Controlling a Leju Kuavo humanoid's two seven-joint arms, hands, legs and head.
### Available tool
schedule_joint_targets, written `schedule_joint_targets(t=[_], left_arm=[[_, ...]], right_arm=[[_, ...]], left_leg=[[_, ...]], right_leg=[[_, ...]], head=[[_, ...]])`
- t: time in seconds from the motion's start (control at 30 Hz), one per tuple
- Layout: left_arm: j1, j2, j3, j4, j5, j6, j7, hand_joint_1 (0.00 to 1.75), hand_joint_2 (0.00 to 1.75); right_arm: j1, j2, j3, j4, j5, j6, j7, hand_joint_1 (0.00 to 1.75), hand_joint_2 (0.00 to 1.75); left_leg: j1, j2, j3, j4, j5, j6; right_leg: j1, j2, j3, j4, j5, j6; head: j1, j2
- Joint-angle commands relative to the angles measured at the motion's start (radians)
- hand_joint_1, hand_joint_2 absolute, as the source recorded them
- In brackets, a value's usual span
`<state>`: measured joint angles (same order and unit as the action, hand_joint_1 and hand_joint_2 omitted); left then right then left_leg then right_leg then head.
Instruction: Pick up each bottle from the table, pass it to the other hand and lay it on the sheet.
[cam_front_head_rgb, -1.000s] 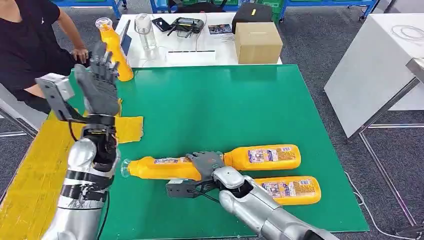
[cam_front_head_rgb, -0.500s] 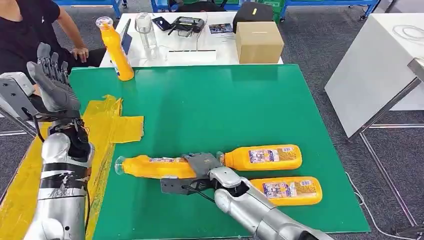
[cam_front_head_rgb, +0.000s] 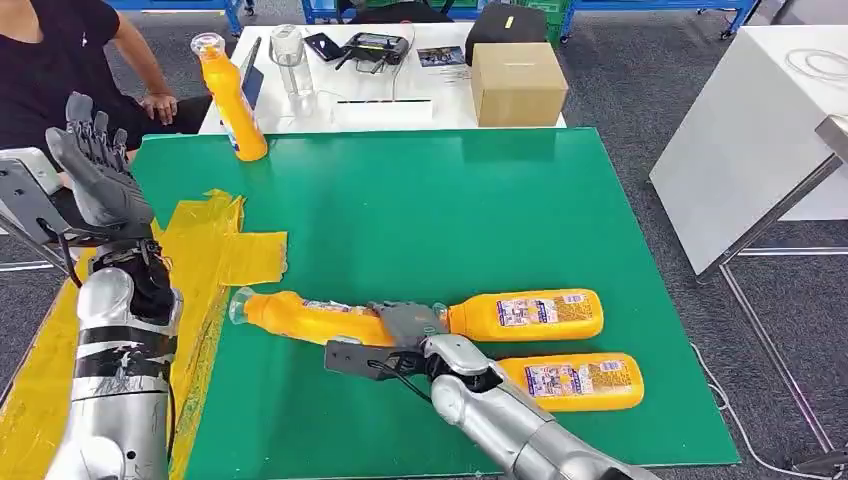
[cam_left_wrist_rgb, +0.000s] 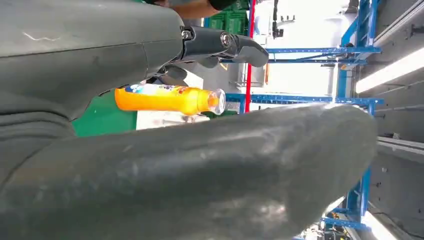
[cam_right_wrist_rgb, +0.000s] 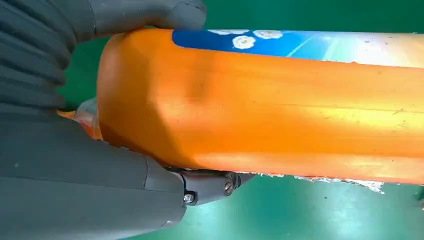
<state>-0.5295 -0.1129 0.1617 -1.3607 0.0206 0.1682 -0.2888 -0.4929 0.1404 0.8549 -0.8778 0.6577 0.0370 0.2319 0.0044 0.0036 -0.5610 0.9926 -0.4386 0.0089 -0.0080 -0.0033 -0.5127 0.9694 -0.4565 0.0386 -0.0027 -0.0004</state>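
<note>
My right hand (cam_front_head_rgb: 408, 325) grips an orange bottle (cam_front_head_rgb: 310, 319) near its base, cap pointing toward the yellow sheet (cam_front_head_rgb: 215, 262); up close the bottle (cam_right_wrist_rgb: 280, 100) sits between my thumb and fingers. Two more orange bottles lie on the green table, one (cam_front_head_rgb: 525, 314) just beyond my right hand and one (cam_front_head_rgb: 572, 381) nearer the front edge. A fourth bottle (cam_front_head_rgb: 232, 98) stands upright at the table's far left corner, also seen as the bottle (cam_left_wrist_rgb: 167, 98) past my left hand. My left hand (cam_front_head_rgb: 98, 175) is raised, fingers spread, holding nothing, above the sheet's left side.
A person in black sits at the far left, one hand (cam_front_head_rgb: 160, 105) near the upright bottle. Behind the green table (cam_front_head_rgb: 450, 210) stands a white table with a cardboard box (cam_front_head_rgb: 516, 84), a clear cup (cam_front_head_rgb: 287, 55) and a controller (cam_front_head_rgb: 373, 46). Another white table (cam_front_head_rgb: 760, 130) is at right.
My left hand swung out to the left and now holds still. The bottle in my right hand has stayed about where it was, its cap end now angled up toward the sheet.
</note>
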Motion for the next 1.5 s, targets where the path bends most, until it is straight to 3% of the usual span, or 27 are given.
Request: schedule_joint_targets(t=[0.03, 0.3, 0.53, 0.73, 0.87, 1.4, 1.43, 1.5], left_arm=[[-0.035, 0.009, 0.025, 0.057, -0.005, -0.004, 0.004, 0.0, 0.0], [-0.025, 0.009, 0.029, 0.064, -0.006, -0.014, 0.007, 0.0, 0.0], [-0.025, -0.015, 0.011, 0.09, 0.081, -0.128, 0.104, 0.0, 0.0], [0.008, -0.02, -0.023, 0.057, 0.098, -0.136, 0.122, 0.0, 0.0], [-0.008, -0.013, -0.026, 0.053, 0.101, -0.128, 0.135, 0.0, 0.0], [0.027, -0.017, -0.053, 0.048, 0.163, -0.183, 0.196, 0.0, 0.0], [0.027, -0.016, -0.056, 0.05, 0.166, -0.185, 0.199, 0.0, 1.75], [0.029, -0.019, -0.063, 0.063, 0.225, -0.225, 0.263, 0.0, 1.75]], right_arm=[[-0.024, -0.009, -0.016, 0.001, -0.005, -0.003, 0.001, 1.75, 1.75], [-0.005, -0.012, -0.056, -0.029, -0.024, -0.036, -0.001, 1.75, 1.75], [0.007, -0.055, -0.14, -0.172, -0.047, -0.039, 0.022, 1.75, 1.75], [0.082, -0.05, -0.183, -0.277, -0.048, -0.049, 0.033, 1.75, 1.75], [0.026, -0.087, -0.225, -0.296, -0.097, -0.061, 0.017, 1.75, 1.75], [0.072, -0.119, -0.282, -0.442, -0.132, -0.099, 0.014, 1.75, 1.75], [0.073, -0.121, -0.283, -0.454, -0.134, -0.097, 0.017, 1.75, 1.75], [0.076, -0.121, -0.293, -0.473, -0.136, -0.105, 0.023, 1.75, 1.75]], left_leg=[[0.001, 0.0, -0.001, 0.001, 0.0, 0.0], [0.001, -0.001, -0.001, 0.001, 0.0, 0.0], [0.001, -0.002, -0.001, 0.0, 0.0, 0.0], [0.001, -0.002, -0.001, 0.0, 0.0, 0.0], [0.001, -0.004, -0.005, 0.003, 0.0, 0.0], [0.001, -0.003, -0.004, 0.002, -0.001, 0.0], [0.001, -0.002, -0.004, 0.001, 0.0, 0.0], [0.001, -0.002, -0.004, 0.001, 0.0, 0.0]], right_leg=[[0.001, 0.0, 0.0, 0.0, 0.0, -0.001], [0.001, 0.0, 0.0, 0.0, 0.0, -0.001], [0.001, -0.002, 0.0, 0.0, 0.0, -0.001], [0.0, -0.002, -0.001, -0.001, -0.001, -0.001], [0.001, -0.003, -0.003, 0.001, -0.001, -0.001], [0.001, -0.002, -0.003, 0.0, 0.0, 0.0], [0.0, -0.002, -0.003, 0.0, 0.0, 0.0], [0.001, -0.001, -0.003, 0.0, 0.0, 0.0]], head=[[0.0, 0.0], [0.0, 0.0], [0.0, 0.0], [0.0, 0.0], [0.0, 0.0], [-0.001, 0.0], [0.0, 0.0], [0.0, 0.0]])
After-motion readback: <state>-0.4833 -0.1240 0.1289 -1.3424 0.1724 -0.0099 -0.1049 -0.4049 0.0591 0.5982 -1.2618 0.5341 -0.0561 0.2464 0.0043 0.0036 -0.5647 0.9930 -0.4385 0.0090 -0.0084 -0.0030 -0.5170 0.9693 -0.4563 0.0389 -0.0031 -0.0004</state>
